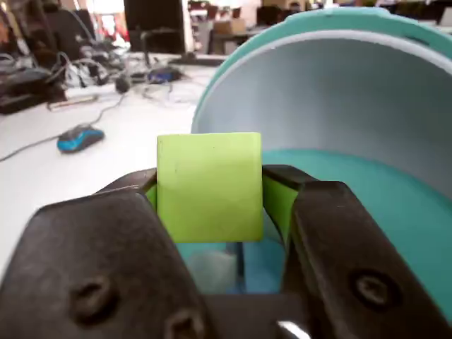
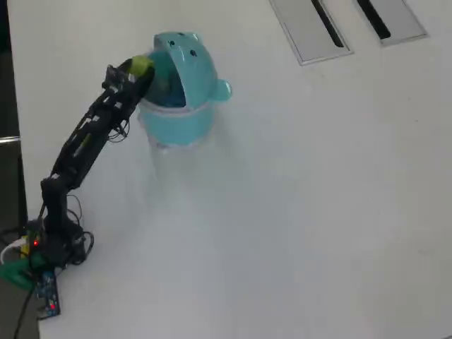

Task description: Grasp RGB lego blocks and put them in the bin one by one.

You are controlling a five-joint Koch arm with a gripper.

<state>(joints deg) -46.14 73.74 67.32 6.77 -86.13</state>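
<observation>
Black gripper [image 1: 209,194] jaws fill the bottom of the wrist view, pinching the yellow-green lego block [image 1: 209,187] between them at the centre of the frame, one jaw at each side of it. Just past the block, filling the right half and upper right of that view, is the bin [image 1: 395,212], its light-teal rim curving overhead and its pale inner wall below that. Down between the jaws, under the block, a blue patch shows in the bin, too blurred to name. On the white table [image 1: 92,169] at the left edge lies a blue computer mouse [image 1: 80,136], with tangled cables [image 1: 106,70] behind it in the upper left. From overhead, the arm [image 2: 85,141] rises from its base at the lower left of the frame and reaches to the bin [image 2: 180,106] in the upper left, the block [image 2: 140,66] at the bin's left rim. Two grey slotted panels [image 2: 311,28] sit in the upper right, well apart from the bin.
</observation>
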